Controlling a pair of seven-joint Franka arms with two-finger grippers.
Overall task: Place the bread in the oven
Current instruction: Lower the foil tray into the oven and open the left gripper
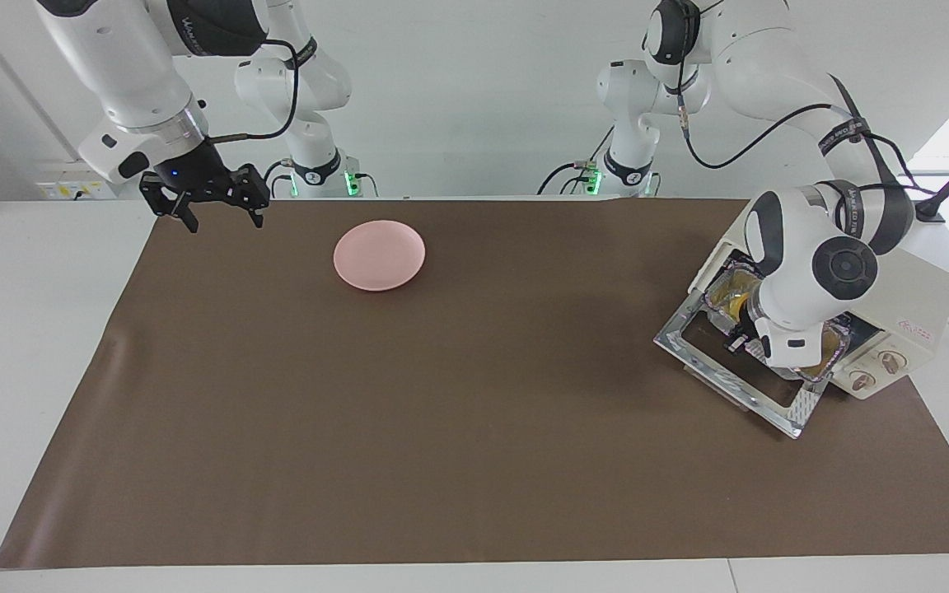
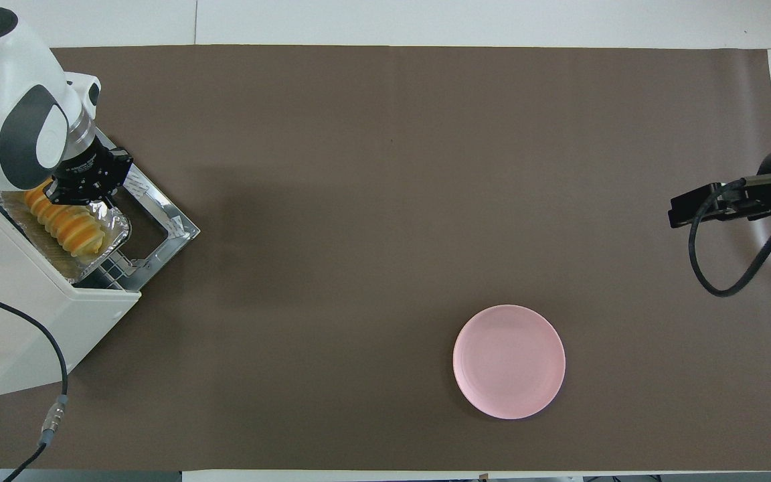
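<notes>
The cream-white oven point(image 1: 915, 301) stands at the left arm's end of the table, its glass door point(image 1: 738, 383) dropped open. A silver foil tray point(image 2: 110, 235) sticks partly out of the oven mouth, and the golden ridged bread point(image 2: 67, 224) lies in it. The bread shows partly past the arm in the facing view point(image 1: 730, 295). My left gripper point(image 2: 76, 199) hangs low over the tray's end and the bread, above the open door point(image 2: 166, 215); it also shows in the facing view point(image 1: 742, 339). My right gripper point(image 1: 223, 221) is open and empty, raised over the mat's edge at the right arm's end.
A pink plate point(image 1: 379, 255) lies empty on the brown mat, nearer the right arm's end; it also shows in the overhead view point(image 2: 508, 361). The oven point(image 2: 17, 301) has a cable trailing beside it. White table borders the mat.
</notes>
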